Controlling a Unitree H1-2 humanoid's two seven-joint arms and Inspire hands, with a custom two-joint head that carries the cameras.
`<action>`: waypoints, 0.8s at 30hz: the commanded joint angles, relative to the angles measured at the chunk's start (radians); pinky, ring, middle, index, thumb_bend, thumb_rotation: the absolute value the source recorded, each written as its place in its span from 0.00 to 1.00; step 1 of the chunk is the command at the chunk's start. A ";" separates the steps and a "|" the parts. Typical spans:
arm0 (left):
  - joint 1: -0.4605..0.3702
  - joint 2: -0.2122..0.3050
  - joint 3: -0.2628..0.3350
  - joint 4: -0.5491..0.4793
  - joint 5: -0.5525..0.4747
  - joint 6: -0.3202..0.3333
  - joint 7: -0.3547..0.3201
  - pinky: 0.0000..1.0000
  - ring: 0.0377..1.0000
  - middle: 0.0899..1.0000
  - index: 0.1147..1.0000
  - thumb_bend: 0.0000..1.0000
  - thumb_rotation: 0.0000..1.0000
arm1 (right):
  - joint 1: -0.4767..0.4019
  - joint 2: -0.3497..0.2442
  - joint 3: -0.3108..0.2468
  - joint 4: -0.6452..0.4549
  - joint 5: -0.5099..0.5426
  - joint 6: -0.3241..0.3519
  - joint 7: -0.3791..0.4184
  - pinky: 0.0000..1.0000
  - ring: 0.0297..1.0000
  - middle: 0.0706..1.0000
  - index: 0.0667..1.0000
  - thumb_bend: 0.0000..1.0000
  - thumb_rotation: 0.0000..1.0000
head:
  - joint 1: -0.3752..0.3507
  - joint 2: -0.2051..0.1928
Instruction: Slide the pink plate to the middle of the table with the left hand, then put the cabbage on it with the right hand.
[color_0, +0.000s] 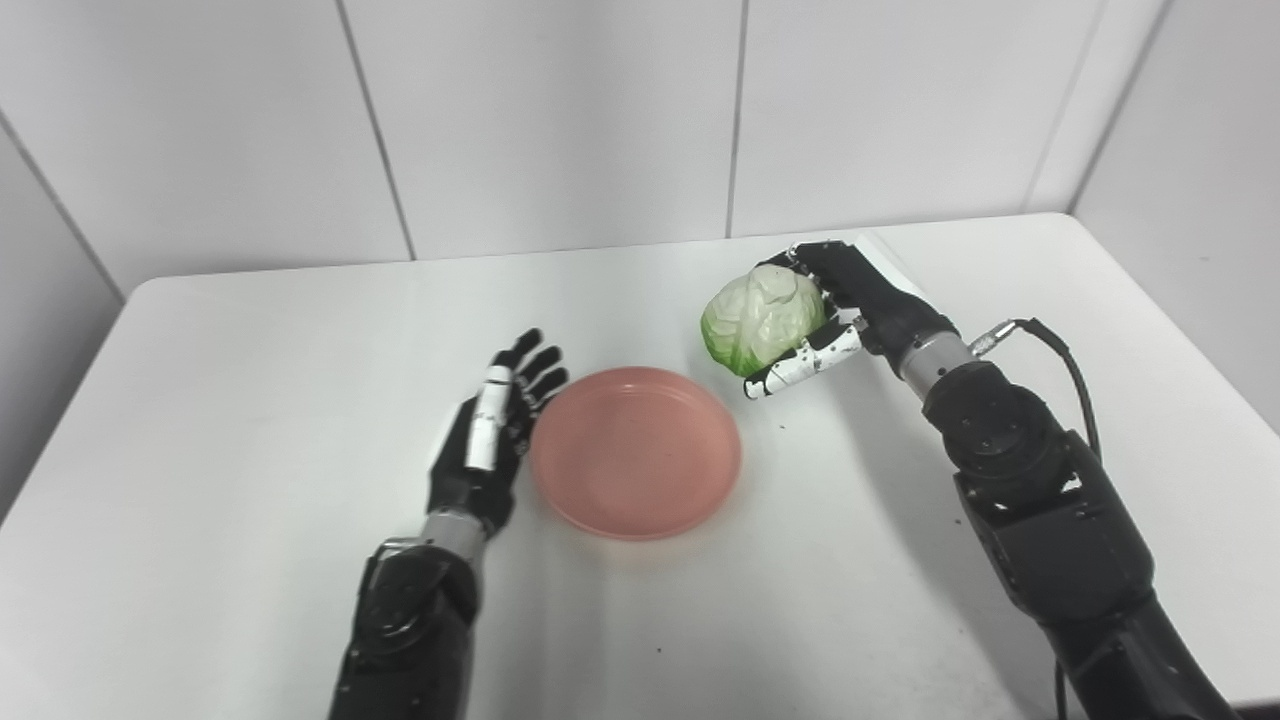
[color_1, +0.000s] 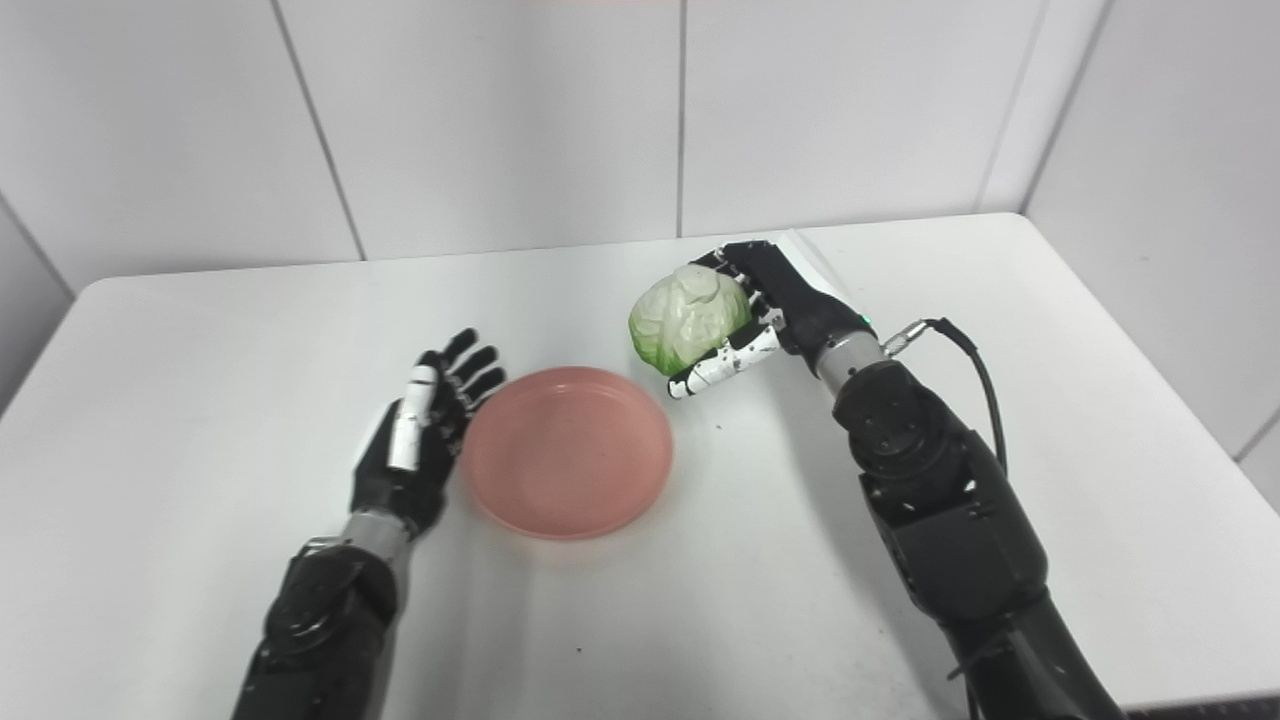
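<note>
white worktop (color_0: 250, 560) fills the view, pink plate (color_0: 636, 452) sitting near its middle, a touch toward the front edge. left hand (color_0: 495, 430) lies just beside the plate's left rim, fingers spread and holding nothing; contact with the rim can't be made out. right hand (color_0: 850, 300) is wrapped around the cabbage (color_0: 762, 318), lifted off the surface beyond the plate's far-right rim. so the plate lies down and to the left of that load, toward the front edge. the palm behind the cabbage is hidden, so the grip's depth is unclear.
</note>
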 joint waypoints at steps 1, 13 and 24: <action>0.019 -0.018 -0.009 0.028 0.021 0.064 0.025 0.89 0.90 0.90 0.89 0.46 1.00 | -0.064 0.023 0.018 0.008 -0.009 -0.069 -0.017 0.36 0.41 0.42 0.49 0.52 0.00 | 0.002 0.001; -0.001 -0.047 -0.016 0.064 0.056 0.013 0.033 0.89 0.90 0.91 0.91 0.46 1.00 | -0.101 0.133 0.098 0.132 -0.025 -0.123 -0.030 0.34 0.40 0.42 0.48 0.52 0.00 | 0.060 0.020; 0.004 -0.046 -0.012 0.038 0.067 0.030 0.032 0.88 0.90 0.91 0.91 0.47 1.00 | -0.076 0.141 0.157 0.150 -0.057 -0.153 -0.023 0.33 0.38 0.39 0.49 0.52 0.00 | 0.033 0.040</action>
